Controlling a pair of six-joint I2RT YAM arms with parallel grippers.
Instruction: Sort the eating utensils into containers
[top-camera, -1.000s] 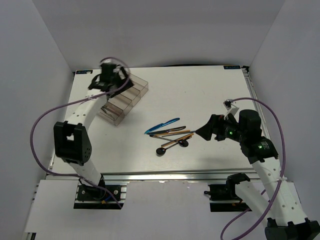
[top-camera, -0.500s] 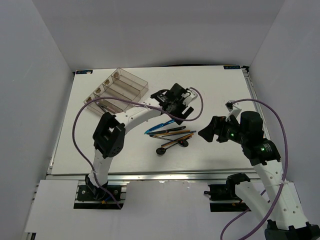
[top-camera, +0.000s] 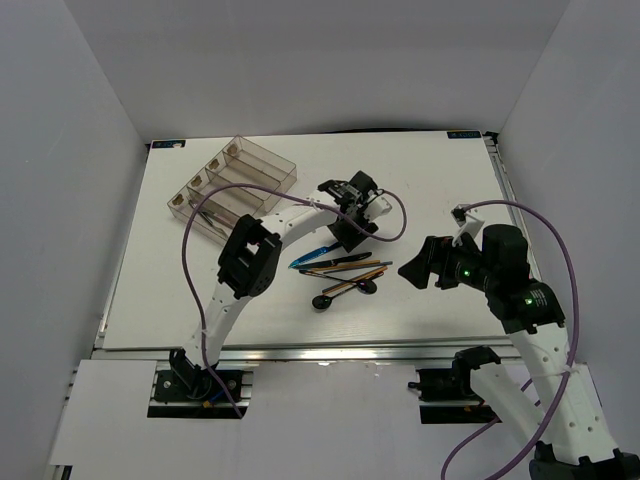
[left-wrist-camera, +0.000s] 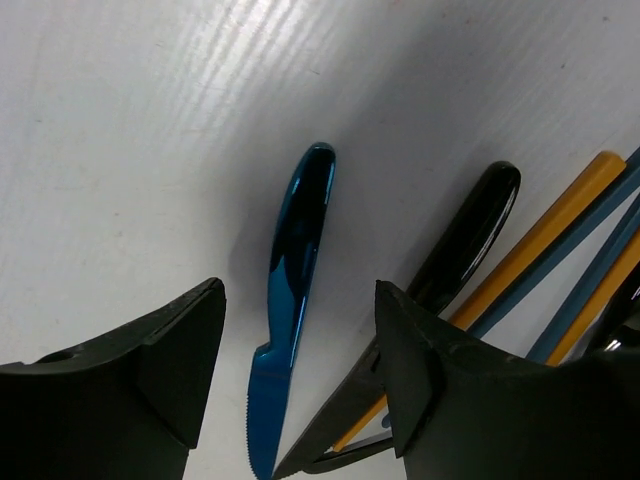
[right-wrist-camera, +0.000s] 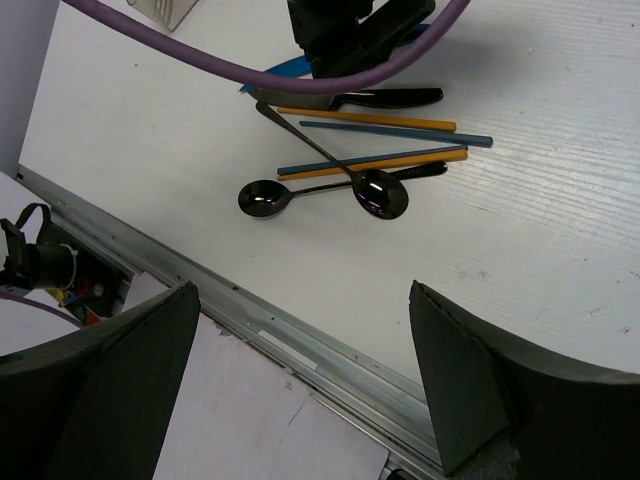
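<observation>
The clear four-compartment tray (top-camera: 262, 160) stands at the back left, with a few utensils lying in its near compartments. A pile of utensils lies mid-table: a blue knife (top-camera: 318, 254), a black-handled piece (top-camera: 352, 259), orange and blue-grey chopsticks (top-camera: 360, 270) and two black spoons (top-camera: 322, 301). My left gripper (top-camera: 345, 233) is open just above the blue knife (left-wrist-camera: 297, 270), one finger on each side of it and not touching. My right gripper (top-camera: 410, 268) is open and empty, right of the pile. Its view shows the spoons (right-wrist-camera: 262, 198), the chopsticks (right-wrist-camera: 370, 118) and its own open jaws (right-wrist-camera: 303, 300).
In the left wrist view, a black handle (left-wrist-camera: 470, 235) and an orange chopstick (left-wrist-camera: 550, 225) lie close beside the right finger (left-wrist-camera: 420, 370). The left arm's purple cable (top-camera: 395, 215) loops over the table. The table's metal front edge (right-wrist-camera: 300, 335) runs below the spoons.
My left arm has swung from the tray at the back left over to the pile and come down above the blue knife. My right gripper has shifted only slightly.
</observation>
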